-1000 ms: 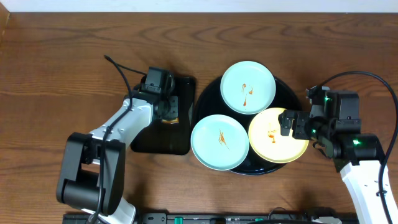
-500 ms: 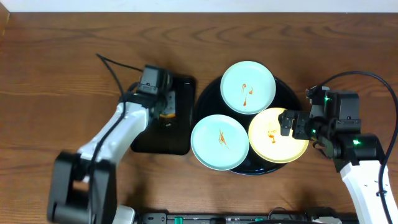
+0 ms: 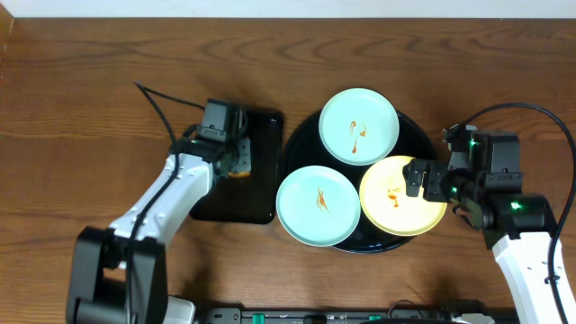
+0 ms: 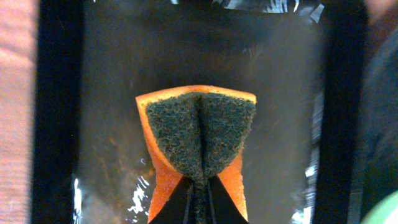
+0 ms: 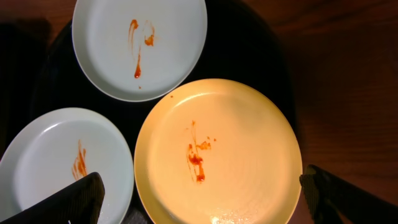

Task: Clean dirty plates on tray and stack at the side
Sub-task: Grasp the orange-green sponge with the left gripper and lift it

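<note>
Sponge (image 4: pixel 199 134) is pinched folded by left gripper (image 4: pixel 198 186) over the rectangular tray (image 4: pixel 56 124), ready for scrubbing. Right gripper (image 5: pixel 205 199) is spread wide over yellow plate (image 5: pixel 242 143), probably to steady it.

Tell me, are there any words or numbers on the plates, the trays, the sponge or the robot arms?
None: no text can be read in any view.
The far mint-green plate, near mint-green plate and yellow plate carry only orange-red sauce smears.
The round black tray, rectangular black tray and sponge are plain.
The left arm and right arm show no readable label.
</note>
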